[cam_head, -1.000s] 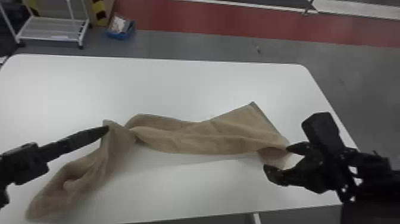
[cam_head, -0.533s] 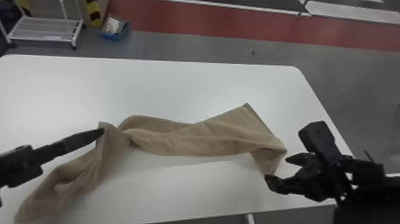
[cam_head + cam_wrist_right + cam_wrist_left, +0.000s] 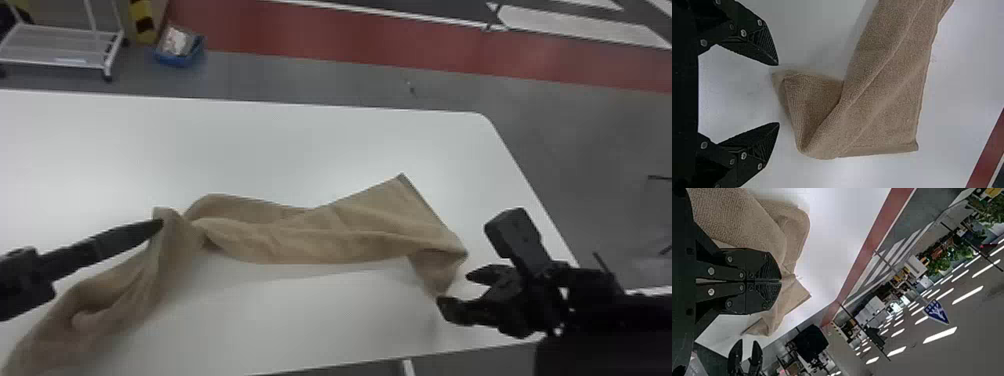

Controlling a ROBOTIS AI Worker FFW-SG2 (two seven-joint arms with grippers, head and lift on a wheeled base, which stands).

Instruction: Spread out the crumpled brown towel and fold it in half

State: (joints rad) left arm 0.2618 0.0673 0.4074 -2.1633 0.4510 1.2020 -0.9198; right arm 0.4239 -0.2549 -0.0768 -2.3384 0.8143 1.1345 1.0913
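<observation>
Where our left gripper [image 3: 160,224] has its jaws closed on a raised fold of the brown towel [image 3: 320,240], the cloth hangs in wrinkles; from there it runs rightward across the worktop [image 3: 320,150] as a twisted band. We judge this to be the spreading step, folding yet to come. At the far end, our right gripper [image 3: 456,290] has its jaws open beside a drooping flap [image 3: 435,275]; next we should pinch that and pull outward.
</observation>
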